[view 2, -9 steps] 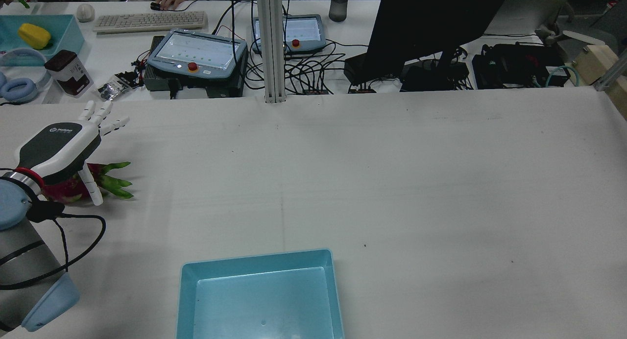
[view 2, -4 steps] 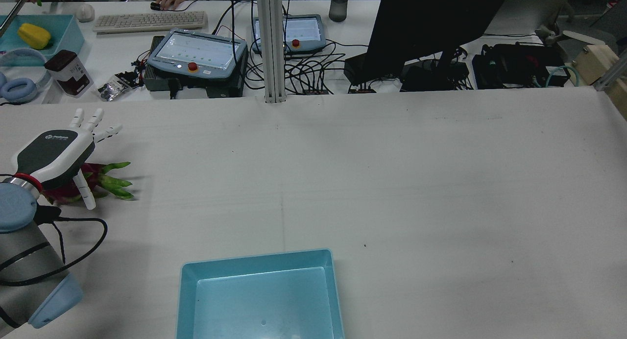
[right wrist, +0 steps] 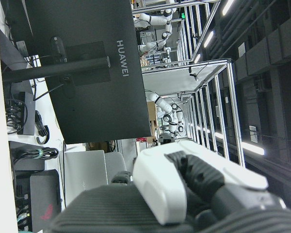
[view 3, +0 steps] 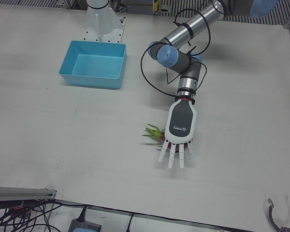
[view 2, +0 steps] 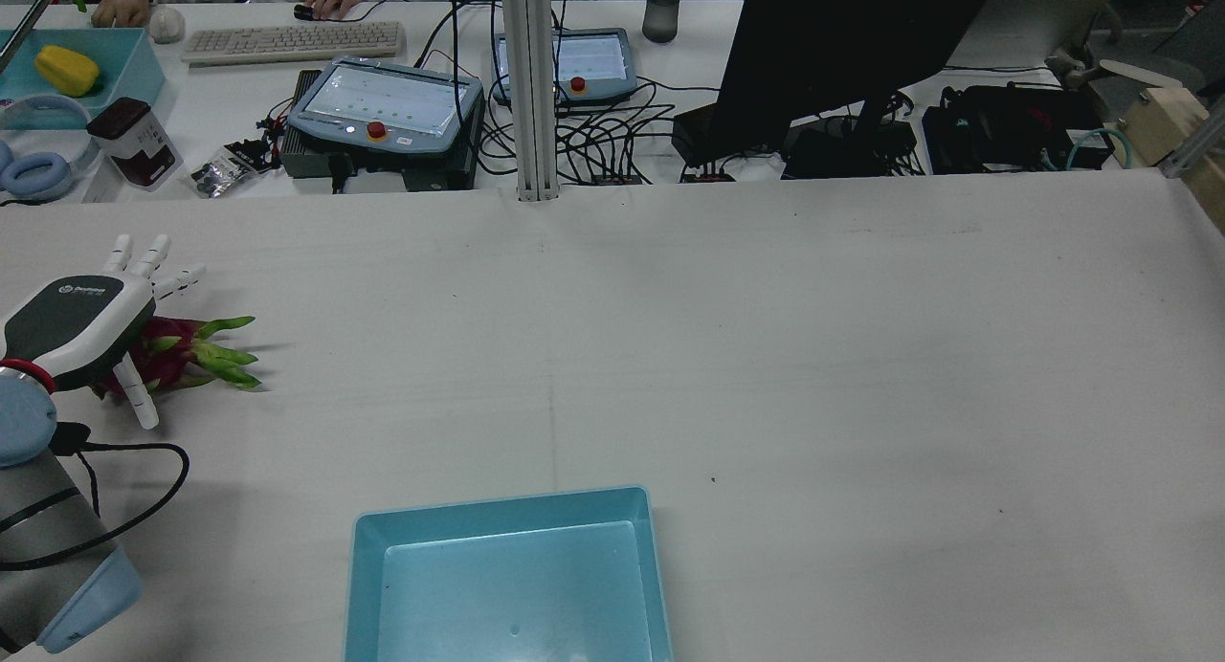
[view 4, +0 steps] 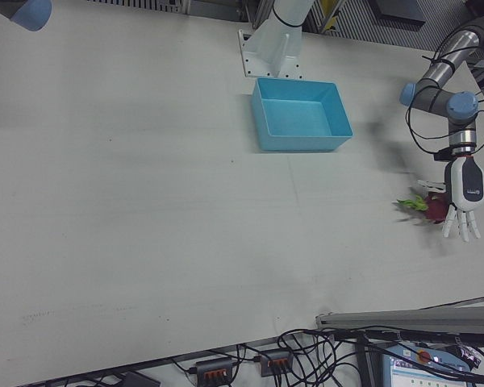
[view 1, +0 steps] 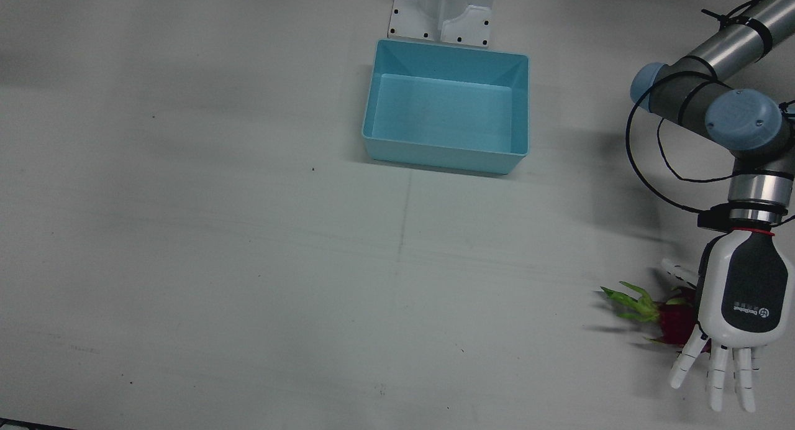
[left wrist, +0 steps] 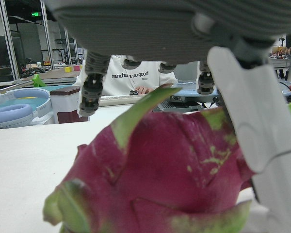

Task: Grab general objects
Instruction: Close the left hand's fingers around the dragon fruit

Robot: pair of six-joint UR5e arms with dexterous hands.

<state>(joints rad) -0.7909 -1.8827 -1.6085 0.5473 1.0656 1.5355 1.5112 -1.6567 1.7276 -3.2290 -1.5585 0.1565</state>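
Observation:
A magenta dragon fruit (view 1: pixel 674 318) with green leaf tips lies on the white table at the robot's far left. It also shows in the rear view (view 2: pixel 182 356), the left-front view (view 3: pixel 155 135) and the right-front view (view 4: pixel 430 208). My left hand (view 1: pixel 739 299) hovers palm down over it, fingers spread and straight, thumb beside the fruit, holding nothing. In the left hand view the fruit (left wrist: pixel 160 179) fills the frame just under the palm. My right hand (right wrist: pixel 184 189) shows only in its own view, raised and facing the monitor; its fingers are not readable.
An empty light blue bin (view 1: pixel 447 160) stands near the robot's side of the table at its middle, also in the rear view (view 2: pixel 498 504). Beyond the far table edge are pendants, cables, a monitor and a keyboard (view 2: pixel 292 40). A cable (view 2: pixel 144 471) loops off the left arm.
In the rear view my left hand has moved left and toward the robot, so more of the fruit shows beside it. Its fingers stay spread. The fruit has not moved.

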